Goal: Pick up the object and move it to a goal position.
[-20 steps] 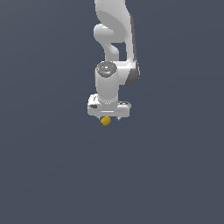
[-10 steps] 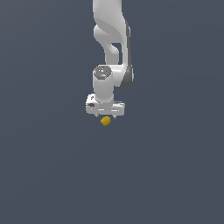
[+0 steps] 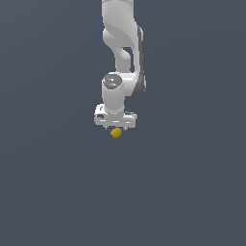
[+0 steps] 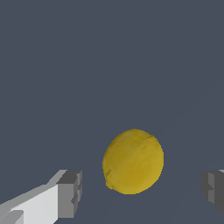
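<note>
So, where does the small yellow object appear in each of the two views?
Exterior view: the yellow object sits near the picture's centre, directly under the white tool.
Wrist view: the yellow object fills the lower middle, in the gap between the two grey fingertips, touching neither.
Shared landmark: the tool itself, with the object at its fingers in both views.

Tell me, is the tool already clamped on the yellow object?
No, in the wrist view the yellow object sits between the fingers with open gaps on both sides.
</note>
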`<move>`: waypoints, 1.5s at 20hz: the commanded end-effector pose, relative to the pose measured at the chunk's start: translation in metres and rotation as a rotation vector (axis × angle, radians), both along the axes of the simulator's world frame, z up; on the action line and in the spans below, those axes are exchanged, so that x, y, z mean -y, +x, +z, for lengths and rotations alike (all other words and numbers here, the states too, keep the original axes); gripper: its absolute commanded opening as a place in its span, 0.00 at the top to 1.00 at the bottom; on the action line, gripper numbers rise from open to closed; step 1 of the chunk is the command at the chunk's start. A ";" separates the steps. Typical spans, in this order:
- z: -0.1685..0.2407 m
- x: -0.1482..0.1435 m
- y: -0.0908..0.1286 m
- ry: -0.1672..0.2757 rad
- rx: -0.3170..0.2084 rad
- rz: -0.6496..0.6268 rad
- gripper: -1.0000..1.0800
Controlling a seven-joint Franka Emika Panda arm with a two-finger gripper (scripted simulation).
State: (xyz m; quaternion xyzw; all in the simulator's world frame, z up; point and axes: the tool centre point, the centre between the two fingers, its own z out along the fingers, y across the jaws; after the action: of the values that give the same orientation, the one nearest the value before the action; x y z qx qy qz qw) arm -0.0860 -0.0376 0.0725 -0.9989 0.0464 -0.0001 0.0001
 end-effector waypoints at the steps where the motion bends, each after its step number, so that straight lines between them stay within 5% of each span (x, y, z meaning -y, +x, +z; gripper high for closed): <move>1: -0.008 0.000 -0.001 0.000 -0.001 0.000 0.04; 13: -0.044 0.000 -0.001 0.000 -0.001 -0.001 0.04; 14: -0.044 0.000 -0.001 0.000 -0.001 -0.001 1.00; 30: -0.042 0.013 -0.001 0.000 0.001 -0.001 1.00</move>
State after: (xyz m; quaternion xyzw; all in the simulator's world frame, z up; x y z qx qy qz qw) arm -0.0871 -0.0456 0.0296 -0.9989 0.0461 0.0001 0.0002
